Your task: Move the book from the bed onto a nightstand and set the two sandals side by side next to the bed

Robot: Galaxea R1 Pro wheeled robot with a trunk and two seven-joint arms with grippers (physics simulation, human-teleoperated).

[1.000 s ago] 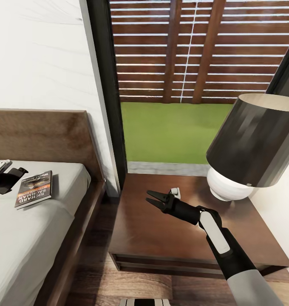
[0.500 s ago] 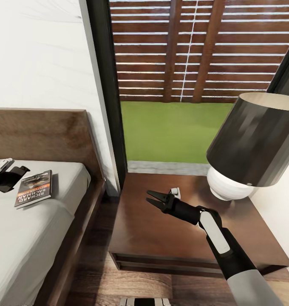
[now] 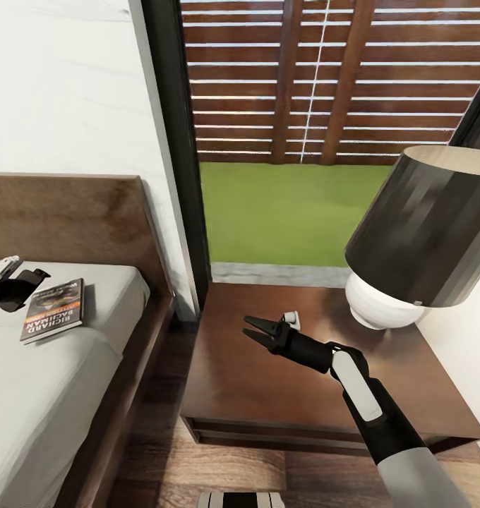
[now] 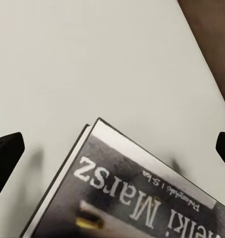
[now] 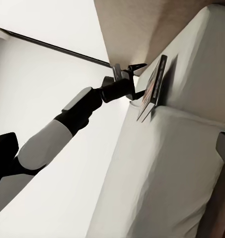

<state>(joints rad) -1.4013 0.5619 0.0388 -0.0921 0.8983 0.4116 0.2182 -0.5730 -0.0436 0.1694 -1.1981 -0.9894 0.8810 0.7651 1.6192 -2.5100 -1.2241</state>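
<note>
We are looking down at a corner of the bedroom, with the bed point(image 3: 49, 395) on the left side of the head view and the nightstand point(image 3: 268, 395) on the right side. The book point(image 3: 54, 310) is lying flat on the pale grey mattress, close to the dark wooden headboard point(image 3: 70, 219) and near the edge of the bed that faces the nightstand.

Our left gripper point(image 3: 18, 286) is hovering just beside the book, on the side away from the nightstand. In the left wrist view its two black fingertips point(image 4: 5, 153) are standing wide apart, one on each side of the picture, and the corner of the book point(image 4: 137, 193) is lying between them, lower down on the mattress. The fingers are not touching the book. The right wrist view is showing the left gripper point(image 5: 134, 82) from the side, right next to the upper edge of the book point(image 5: 153, 89).

Our right gripper point(image 3: 258, 330) is hanging over the top of the nightstand, and its jaws are wide apart with nothing between them. A lamp point(image 3: 416, 240) with a dark shade and a white round base is standing on the far right part of the nightstand. Behind it we are seeing a tall window point(image 3: 296, 141) with green grass outside and wooden blinds over its upper part.
</note>
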